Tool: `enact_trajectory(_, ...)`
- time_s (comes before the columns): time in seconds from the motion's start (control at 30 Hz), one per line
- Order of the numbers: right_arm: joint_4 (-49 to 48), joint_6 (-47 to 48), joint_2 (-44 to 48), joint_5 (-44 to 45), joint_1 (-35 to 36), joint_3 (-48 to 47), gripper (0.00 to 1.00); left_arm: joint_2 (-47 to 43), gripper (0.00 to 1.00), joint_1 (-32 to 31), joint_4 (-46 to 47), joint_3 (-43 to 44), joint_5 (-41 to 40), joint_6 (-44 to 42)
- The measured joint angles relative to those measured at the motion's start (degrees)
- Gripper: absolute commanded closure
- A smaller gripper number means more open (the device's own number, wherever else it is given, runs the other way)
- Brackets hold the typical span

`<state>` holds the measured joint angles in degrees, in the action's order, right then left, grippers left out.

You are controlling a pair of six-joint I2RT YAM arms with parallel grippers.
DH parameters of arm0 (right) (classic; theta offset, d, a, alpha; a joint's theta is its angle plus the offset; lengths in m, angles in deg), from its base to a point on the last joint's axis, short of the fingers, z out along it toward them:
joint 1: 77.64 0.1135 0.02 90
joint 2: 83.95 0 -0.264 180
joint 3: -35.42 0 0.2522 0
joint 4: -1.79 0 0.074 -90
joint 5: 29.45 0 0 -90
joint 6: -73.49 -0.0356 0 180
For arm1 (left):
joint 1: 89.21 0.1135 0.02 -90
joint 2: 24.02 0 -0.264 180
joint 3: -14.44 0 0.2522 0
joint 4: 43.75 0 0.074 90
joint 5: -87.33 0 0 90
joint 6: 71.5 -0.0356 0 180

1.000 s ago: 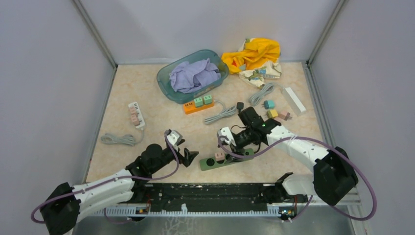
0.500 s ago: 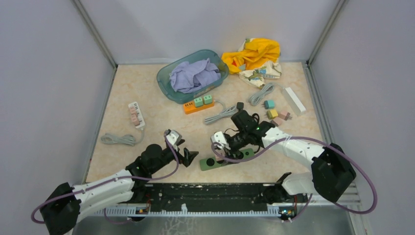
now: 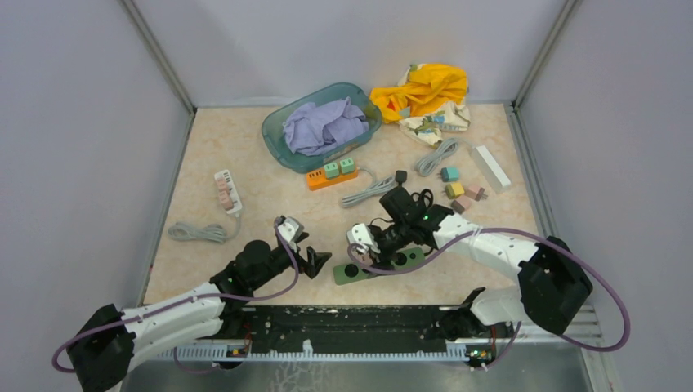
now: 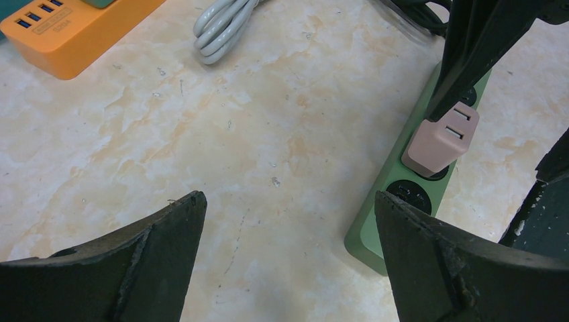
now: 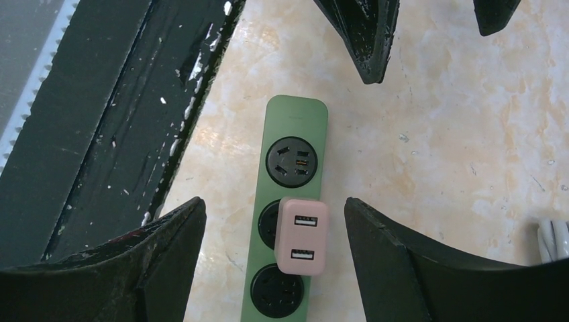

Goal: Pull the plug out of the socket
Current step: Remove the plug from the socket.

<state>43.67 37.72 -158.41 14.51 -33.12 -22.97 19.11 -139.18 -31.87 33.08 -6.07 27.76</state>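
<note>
Right wrist: end effector [image 5: 273, 200] open astride plug [image 5: 301, 236]; socket strip [image 5: 295, 131] near rail [image 5: 100, 100].

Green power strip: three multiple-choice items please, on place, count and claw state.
1. The pink plug sits in the green power strip at: A a middle socket; B an end socket; C none, lying loose.
2. Sockets on the strip: A two; B four; C five.
3. The right claw is: A shut on the plug; B open, astride the plug; C shut on a cable.
Answers: 1 A, a socket shows on each side of it; 2 B, four in a row; 3 B, fingers stand apart either side.
</note>
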Motion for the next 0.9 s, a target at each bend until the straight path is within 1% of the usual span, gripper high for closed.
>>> enact_trajectory(0.47,-2.3,-1.9,-1.4,3.6,2.6,0.0,0.24,0.4,0.00,0.0,0.0,0.0,0.0,0.0)
enact_trajectory(0.5,-2.5,-2.2,-1.6,4.1,2.7,0.0,0.25,0.4,0.00,0.0,0.0,0.0,0.1,0.0)
enact_trajectory(0.57,-3.2,-2.9,-2.3,5.5,3.0,0.0,0.28,0.4,0.00,0.0,0.1,0.0,0.4,0.0)
enact_trajectory(0.7,-3.5,-3.7,-4.7,8.8,3.3,0.0,0.39,0.5,0.01,0.0,0.1,0.0,1.0,-0.1)
enact_trajectory(0.77,-3.3,-4.0,-5.6,10.3,3.3,-0.1,0.48,0.5,0.01,0.0,0.1,0.0,1.3,-0.1)
enact_trajectory(0.83,-3.0,-4.0,-6.2,11.4,3.4,-0.2,0.60,0.5,0.01,0.0,0.1,0.0,1.7,-0.1)
enact_trajectory(0.87,-2.8,-3.8,-6.4,11.8,3.4,-0.3,0.71,0.5,0.01,0.0,0.2,0.0,2.0,-0.2)
enact_trajectory(0.9,-2.5,-3.9,-6.7,12.2,3.4,-0.6,0.78,0.6,0.01,0.0,0.3,0.0,2.4,-0.3)
